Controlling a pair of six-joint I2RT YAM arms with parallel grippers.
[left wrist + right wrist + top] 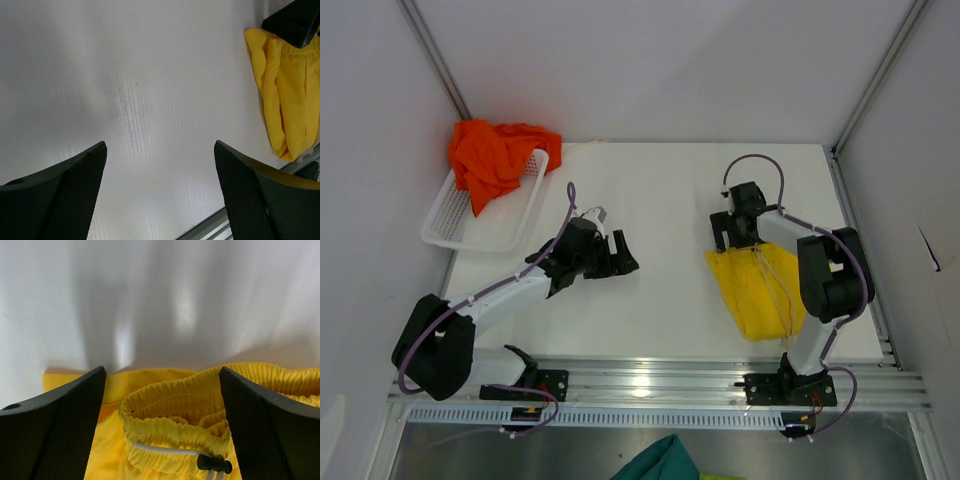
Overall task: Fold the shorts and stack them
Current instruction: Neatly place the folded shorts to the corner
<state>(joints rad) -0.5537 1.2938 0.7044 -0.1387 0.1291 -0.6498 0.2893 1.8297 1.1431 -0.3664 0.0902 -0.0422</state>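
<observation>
Seen from overhead, a white plastic basket [448, 226] sits at the 10 o'clock corner of the white table [660, 190]. The orange-red shorts [492, 160] are heaped over the basket's far rim, partly spilling outside it. A teal-green cloth [660, 462] pokes into view at 6 o'clock, below the aluminium rail [650, 378] that carries both arm bases. Nothing lies between the two arms.

The yellow shorts [755, 290] lie flat at 4 o'clock, close to the table's near edge, with the right arm's own links crossing above them. The right gripper [728, 238] hovers at their far end, at 12 o'clock from the fabric. The left gripper [623, 255] hangs over bare table near the centre, well apart from both pairs.

The tabletop is matte white and finely ribbed. Plain white walls close it in on three sides, with metal frame posts in the far corners.

The left wrist view shows what the overhead one cannot. The left gripper [160, 195] has its jaws spread wide with only table between them. The yellow shorts [292, 95] lie at 2 o'clock, under the dark tip of the right gripper [295, 21].

In the right wrist view, the right gripper [162, 372] is also spread wide and clasps nothing. It straddles the gathered elastic waistband of the yellow shorts [170, 400], where a white drawstring [165, 450] runs through a dark toggle. Whether the fingers [60, 435] touch the cloth cannot be told.
</observation>
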